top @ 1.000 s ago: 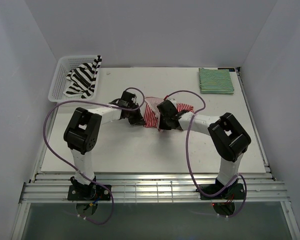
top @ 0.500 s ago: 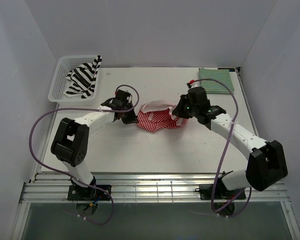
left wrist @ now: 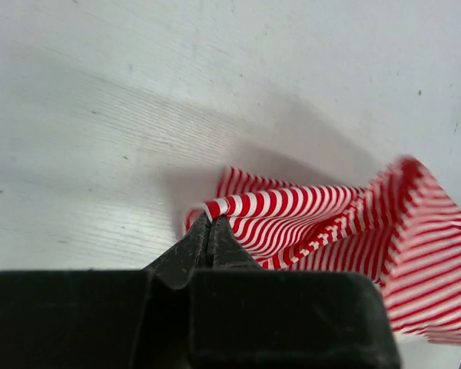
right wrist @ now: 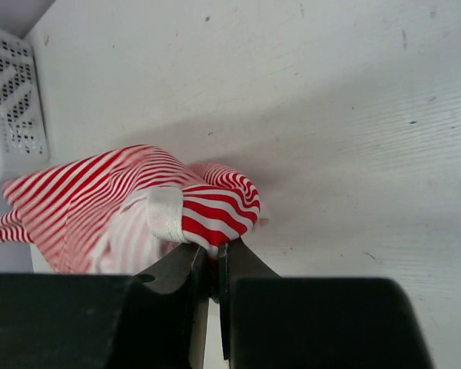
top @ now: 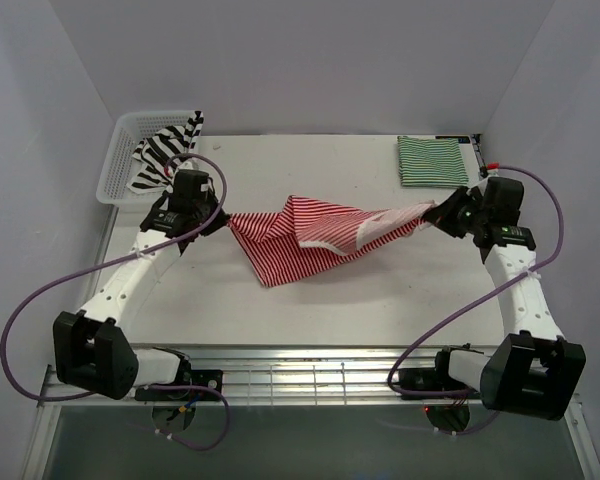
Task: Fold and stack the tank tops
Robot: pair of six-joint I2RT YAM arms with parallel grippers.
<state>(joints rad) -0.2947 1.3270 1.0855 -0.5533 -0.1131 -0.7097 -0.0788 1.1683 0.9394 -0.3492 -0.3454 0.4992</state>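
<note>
The red-and-white tank top [top: 310, 240] hangs stretched between both arms above the table's middle, sagging to the surface at its lower fold. My left gripper [top: 223, 220] is shut on its left end [left wrist: 223, 207]; my right gripper [top: 432, 213] is shut on its right end [right wrist: 215, 223]. The green-and-white tank top [top: 432, 161] lies folded flat at the back right. The black-and-white tank top [top: 165, 160] drapes over the edge of the basket at the back left.
A white mesh basket [top: 125, 150] stands at the back left corner, also showing in the right wrist view [right wrist: 15, 92]. White walls close in the table on three sides. Purple cables loop off both arms.
Both arms have swung outward from the middle, pulling the red-and-white tank top from a bunched heap into a wide stretched span. The right gripper closed on the cloth during this.
</note>
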